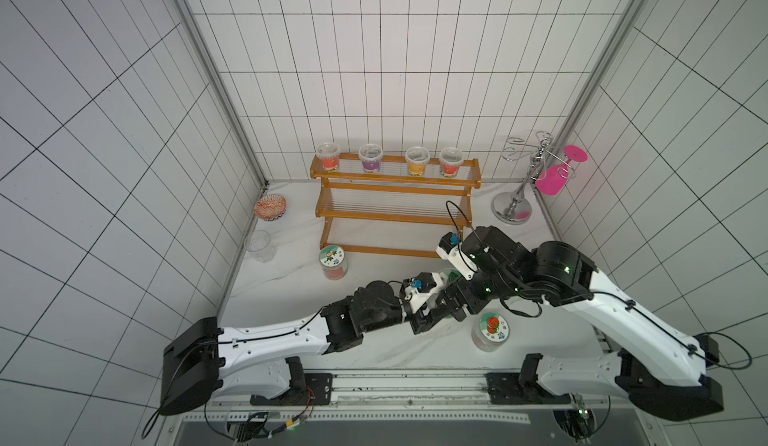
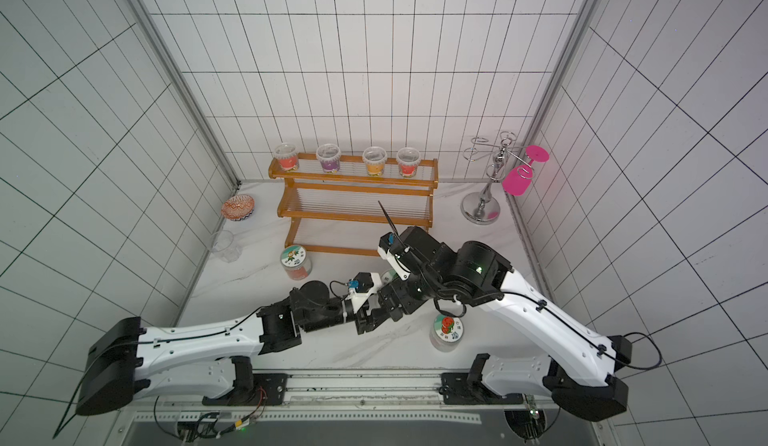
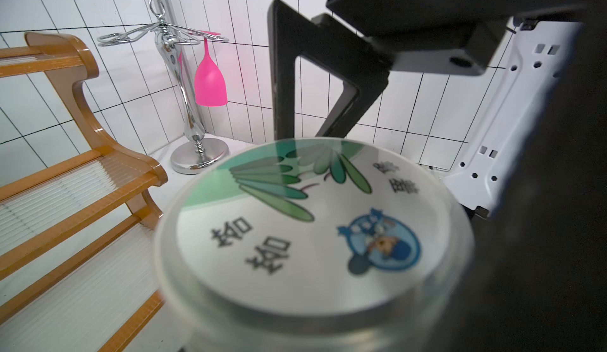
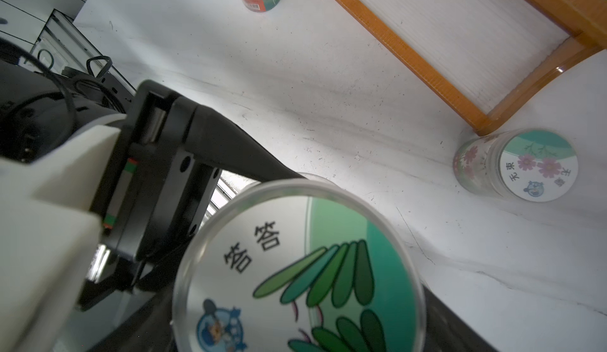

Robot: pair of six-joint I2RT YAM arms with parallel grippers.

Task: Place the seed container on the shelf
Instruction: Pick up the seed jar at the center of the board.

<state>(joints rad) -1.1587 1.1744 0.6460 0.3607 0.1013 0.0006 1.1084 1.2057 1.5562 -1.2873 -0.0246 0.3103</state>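
Note:
The seed container (image 1: 451,275) is a clear jar with a green-leaf lid, held above the table in front of the shelf's right end. It also fills the left wrist view (image 3: 312,229) and the right wrist view (image 4: 299,268). My left gripper (image 1: 441,294) is shut on its body, one of its fingers (image 4: 236,150) reaching to the jar. My right gripper (image 1: 459,288) comes from the other side and is open, its fingers (image 3: 282,71) flanking the jar. The orange-brown shelf (image 1: 395,215) stands at the back, and its two lower tiers are bare.
Several lidded cups (image 1: 372,157) line the top tier. A red-labelled jar (image 1: 333,263) stands left of the grippers, a fruit-lid jar (image 1: 491,331) near the front, a pink-flower jar (image 4: 525,169) by the shelf's foot. Chrome stand (image 1: 513,202) with pink glass (image 1: 552,182) back right; bowl (image 1: 270,207) and clear cup (image 1: 259,246) left.

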